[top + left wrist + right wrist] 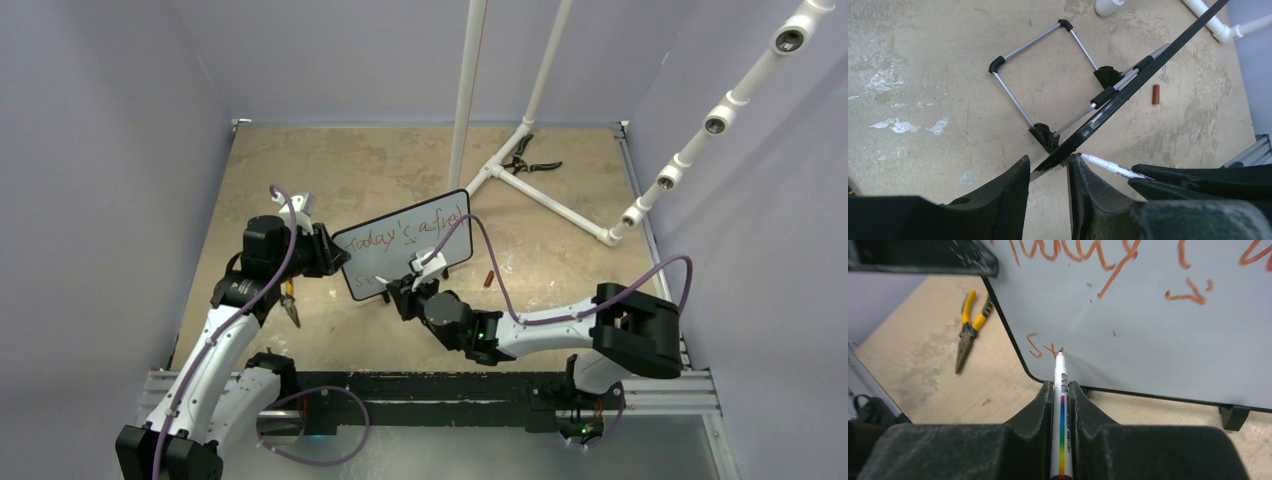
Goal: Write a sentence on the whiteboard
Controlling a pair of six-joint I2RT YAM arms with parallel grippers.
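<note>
While the left claw point(1048, 161) is open by the whiteboard point(440, 250) at its left edge, the right claw point(1060, 386) is pressing a marker point(1060, 365) against it.
The whiteboard is standing tilted near the middle of the tan surface point(560, 260), propped on a metal stand point(1038, 60). The sentence point(400, 232) is showing in red cursive: one line is running across the top, and only a few letters are sitting by the lower left corner, where the marker tip is touching the board. The right claw is clenched around the marker's barrel. Yellow-handled pliers point(968, 327) are lying left of the board, and a small reddish cap point(1155, 94) is lying to its right.
</note>
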